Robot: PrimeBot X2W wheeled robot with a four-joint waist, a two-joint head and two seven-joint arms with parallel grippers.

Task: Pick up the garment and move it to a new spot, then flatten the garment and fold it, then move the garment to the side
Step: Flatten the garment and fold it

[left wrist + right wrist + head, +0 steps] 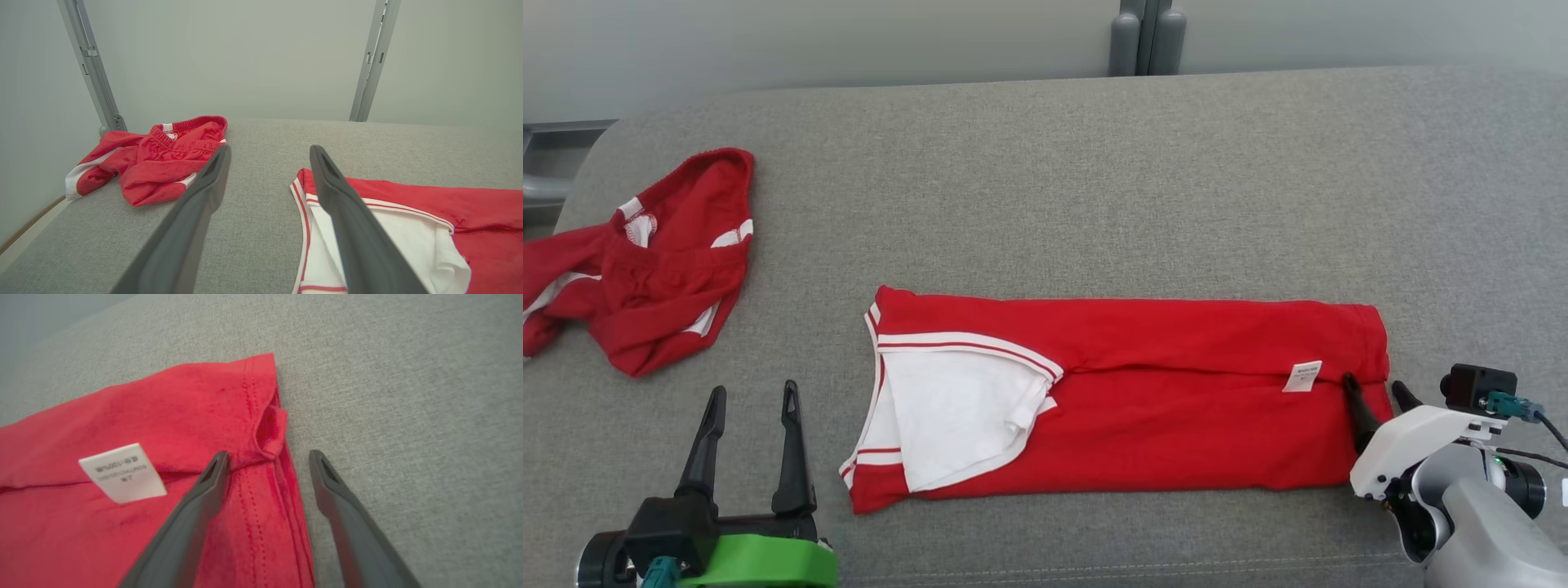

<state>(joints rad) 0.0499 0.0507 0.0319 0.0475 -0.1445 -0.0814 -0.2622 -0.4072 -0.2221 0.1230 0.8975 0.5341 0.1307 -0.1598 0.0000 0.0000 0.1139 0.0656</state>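
Note:
The garment [1143, 392] is a red shirt with white striped trim, folded lengthwise into a long band across the middle of the grey surface; its white sleeve part lies at its left end and a white label [1303, 376] near its right end. My right gripper [1377, 390] is open at the shirt's right hem [261, 457], one finger over the red cloth, the other over bare grey fabric. My left gripper [752, 398] stands open just left of the shirt's sleeve end [408, 228], holding nothing.
A second red garment [645, 261] with white trim lies crumpled at the far left, also seen in the left wrist view [155, 163]. The grey padded surface [1094, 180] ends at a pale wall with metal uprights [369, 61].

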